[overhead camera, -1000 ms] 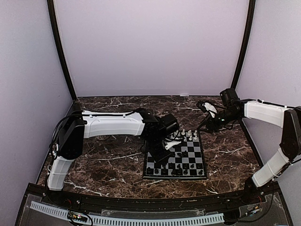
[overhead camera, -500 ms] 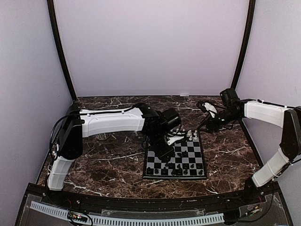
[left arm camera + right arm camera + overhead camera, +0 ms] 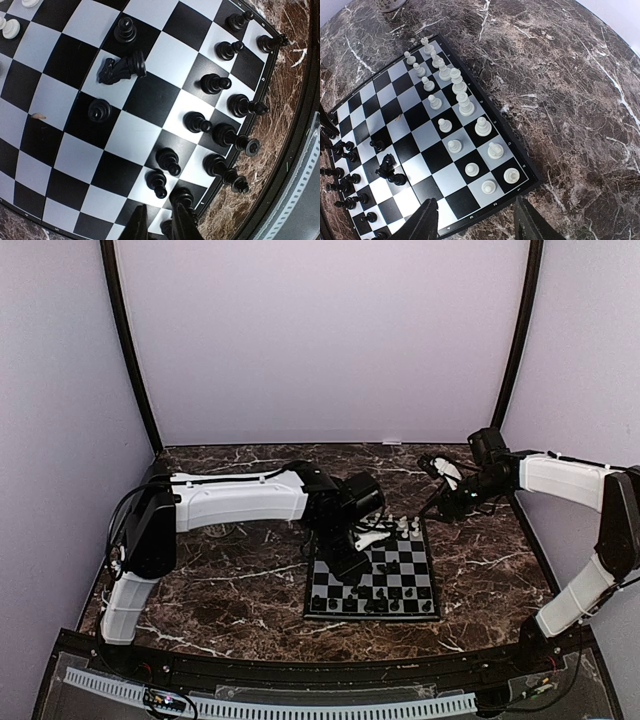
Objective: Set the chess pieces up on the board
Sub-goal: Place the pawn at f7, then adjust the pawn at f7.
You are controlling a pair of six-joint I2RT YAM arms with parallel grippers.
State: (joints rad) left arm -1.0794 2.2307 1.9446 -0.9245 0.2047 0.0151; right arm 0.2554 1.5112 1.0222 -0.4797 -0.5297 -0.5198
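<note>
Sixteen white pieces (image 3: 465,105), one board (image 3: 420,137)

Tiny white coordinate marks line the thin black rim (image 3: 263,79) of the chessboard (image 3: 150,95), seen in the left wrist and right wrist views. One on the rim's right side may be a letter D, but none is sharp enough to read with certainty. No other text shows.

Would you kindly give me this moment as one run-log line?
left gripper: over board corner, grip unclear | right gripper: open, empty, beside board | white pieces: two rows standing | black knight: toppled
</note>
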